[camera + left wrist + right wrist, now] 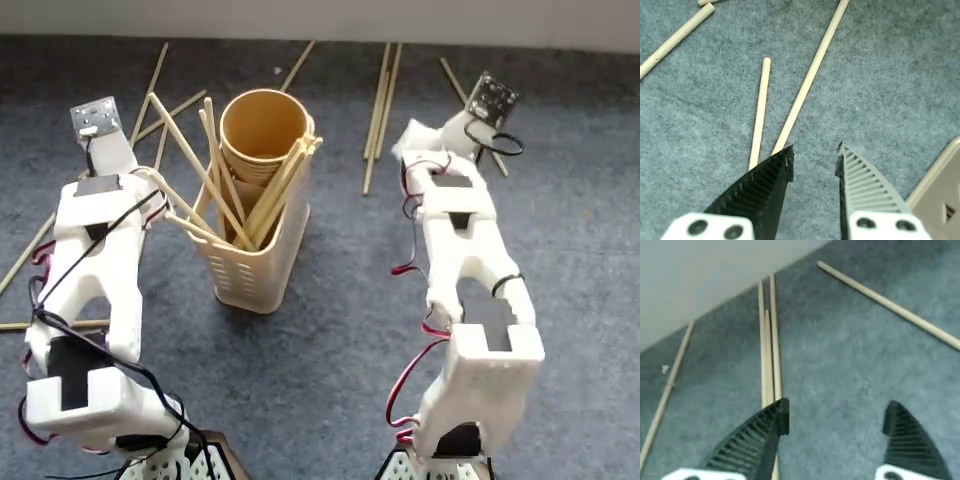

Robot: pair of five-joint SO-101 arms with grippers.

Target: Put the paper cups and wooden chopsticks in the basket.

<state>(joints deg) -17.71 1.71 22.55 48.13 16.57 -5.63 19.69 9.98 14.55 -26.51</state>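
Paper cups (262, 125) nested upright in basket (255, 270), bundled chopsticks (283, 185) leaning alongside. Loose chopsticks (378, 100) scattered across grey table (340, 300). Left hand (815, 147): parted moderately, holding nothing, near basket, above two loose chopsticks. Right hand (838, 401): partly open, holding nothing, above more loose chopsticks.

The white plastic left arm (95, 270) has inset black servo blocks, a black cable along its top and red wires at the base. The white plastic right arm (465, 250) is of the same build, with red and black wires. The left gripper (815, 150) has one black ribbed finger, one pale grey, and white mounts with screw holes. On the right gripper (838, 407) both fingers are black and ribbed.
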